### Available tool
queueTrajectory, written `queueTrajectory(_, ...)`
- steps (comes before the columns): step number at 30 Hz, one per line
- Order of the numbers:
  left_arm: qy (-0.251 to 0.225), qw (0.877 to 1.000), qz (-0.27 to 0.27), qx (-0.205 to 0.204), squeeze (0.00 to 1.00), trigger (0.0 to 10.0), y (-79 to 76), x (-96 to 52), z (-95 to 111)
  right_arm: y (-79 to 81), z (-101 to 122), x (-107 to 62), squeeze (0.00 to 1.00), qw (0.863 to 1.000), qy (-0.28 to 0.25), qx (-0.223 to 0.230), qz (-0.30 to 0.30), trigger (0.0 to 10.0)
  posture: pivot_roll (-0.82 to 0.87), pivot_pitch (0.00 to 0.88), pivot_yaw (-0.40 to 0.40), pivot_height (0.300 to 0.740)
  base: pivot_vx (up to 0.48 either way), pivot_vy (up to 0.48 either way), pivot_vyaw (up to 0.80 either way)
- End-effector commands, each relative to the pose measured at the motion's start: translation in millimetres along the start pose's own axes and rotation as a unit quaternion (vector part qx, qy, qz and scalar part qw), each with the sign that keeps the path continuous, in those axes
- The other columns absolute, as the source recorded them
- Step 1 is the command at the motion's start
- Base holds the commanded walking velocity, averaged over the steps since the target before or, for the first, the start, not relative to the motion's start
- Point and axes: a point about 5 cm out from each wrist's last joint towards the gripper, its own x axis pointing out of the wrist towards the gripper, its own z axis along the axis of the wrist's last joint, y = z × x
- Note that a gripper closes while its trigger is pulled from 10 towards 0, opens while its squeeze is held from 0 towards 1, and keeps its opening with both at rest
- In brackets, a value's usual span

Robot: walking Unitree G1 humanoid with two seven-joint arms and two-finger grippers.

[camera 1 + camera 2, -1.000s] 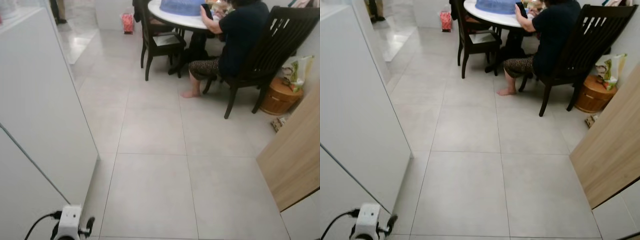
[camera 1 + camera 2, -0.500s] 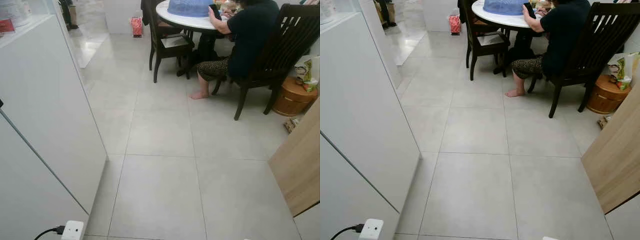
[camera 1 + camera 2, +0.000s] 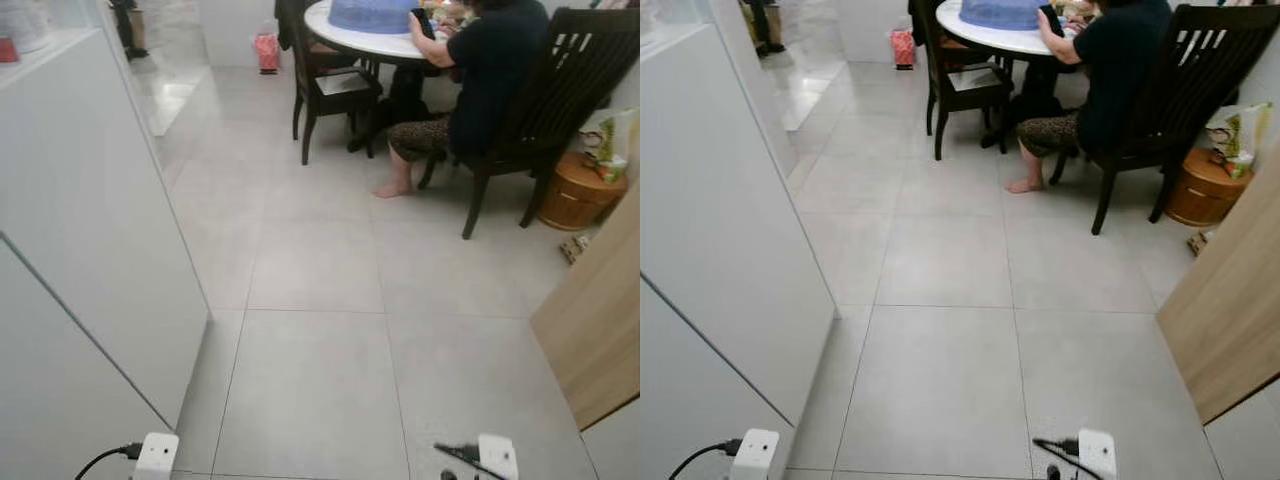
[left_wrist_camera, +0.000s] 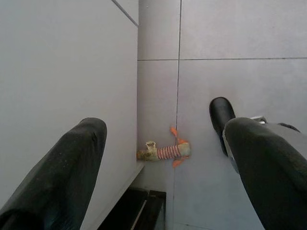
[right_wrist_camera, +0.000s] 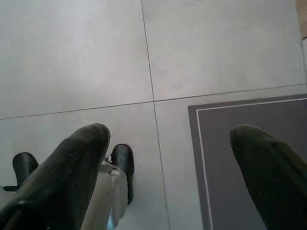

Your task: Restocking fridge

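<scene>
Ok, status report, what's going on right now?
Left claw and right claw open, empty, pointing at floor. Fridge panel close on the left, no stock in hand. Ahead: person seated at round table, small striped toy by fridge base.

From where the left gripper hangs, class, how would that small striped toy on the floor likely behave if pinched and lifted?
The striped toy looks like stuffed fabric, so probably light and floppy. Its thin orange bits would likely dangle. Lying flat against the white panel, it seems unlikely to roll.

We can read no text, label, brand or number anywhere. The red packet [image 3: 8, 49] on the white counter [image 3: 60, 150] at ten o'clock perhaps carries print, but it is too small and blurred to tell.
</scene>
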Motion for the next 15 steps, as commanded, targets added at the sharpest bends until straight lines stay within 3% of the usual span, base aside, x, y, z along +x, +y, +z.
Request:
queueTrajectory(1, 0.012, 1.000, 0.011, -0.013, 0.00, 10.0, 5.2, 0.2, -1, -1.4, 1, 0.4, 0.00, 1.000, 0.012, 0.002, -0.006, 10.0, -0.11, 0.000, -0.027, 0.740, 0.000, 0.000, 0.00)
queueTrajectory(8, 0.000, 1.000, 0.013, -0.029, 0.00, 10.0, 2.8, 1.3, 10, 2.9, 14, 2.1, 0.00, 1.000, -0.004, 0.019, 0.005, 10.0, -0.08, 0.000, -0.052, 0.740, 0.000, 0.000, 0.00)
queueTrajectory(15, -0.010, 0.999, 0.010, -0.049, 0.00, 10.0, 2.2, 1.9, 19, 8.1, 27, 3.4, 0.00, 1.000, -0.009, 0.003, 0.022, 10.0, -0.05, 0.000, -0.089, 0.740, 0.000, 0.000, 0.00)
